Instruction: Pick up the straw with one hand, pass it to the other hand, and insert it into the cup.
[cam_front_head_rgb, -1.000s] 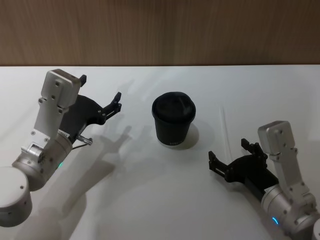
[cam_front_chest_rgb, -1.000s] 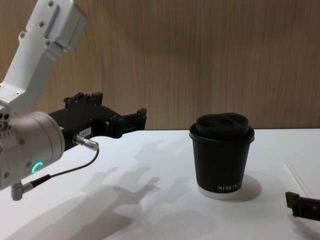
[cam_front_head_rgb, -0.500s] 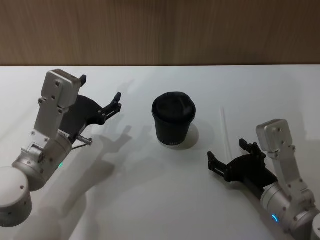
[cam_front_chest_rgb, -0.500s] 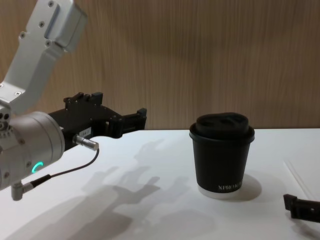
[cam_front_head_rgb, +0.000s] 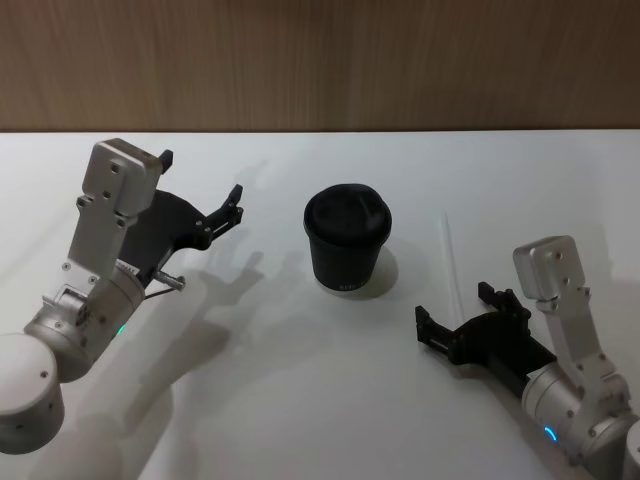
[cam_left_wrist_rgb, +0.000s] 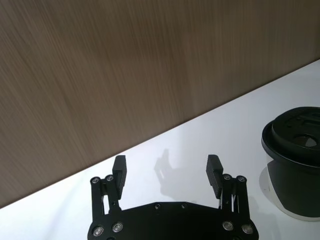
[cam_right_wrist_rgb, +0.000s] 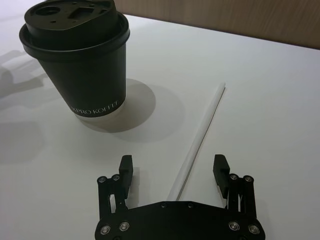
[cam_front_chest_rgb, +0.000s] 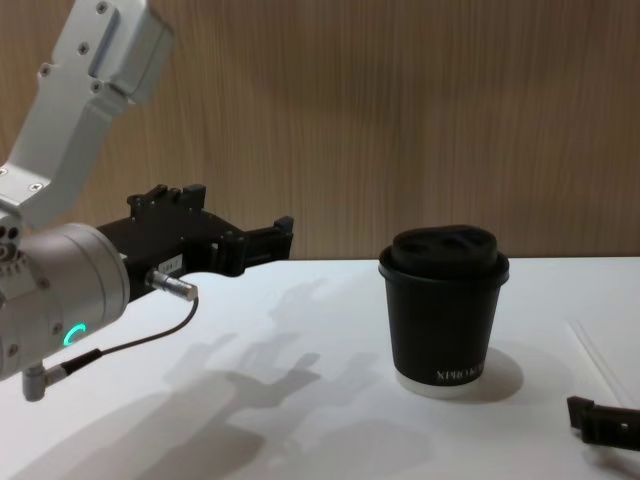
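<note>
While the straw (cam_front_head_rgb: 449, 252) lies flat on the white table (cam_front_head_rgb: 300, 400), just to the robot's right of the cup (cam_front_head_rgb: 346, 240) and apart from it, the right end effector (cam_front_head_rgb: 453, 308) sits low at the straw's near end. Its fingers are spread wide and grasp nothing. From the right wrist view, the straw (cam_right_wrist_rgb: 200, 132) runs away at a slant to the right between the two fingertips, touching neither, with its near end hidden under the end effector's black body. Whether the fingers touch the table cannot be told.

Near the middle of the table the cup stands upright with its black domed lid on. Its white lettering faces the robot in the chest view, above a white base rim.

On the other side of the cup and well apart from it, the left end effector (cam_front_head_rgb: 202, 176) hangs above the table, pointing toward the wood-panelled wall (cam_front_head_rgb: 320, 60). Its fingers are likewise spread and empty. A green ring light (cam_front_chest_rgb: 70, 335) glows on its silver wrist, and a thin dark cable (cam_front_chest_rgb: 130, 345) loops beneath it.
</note>
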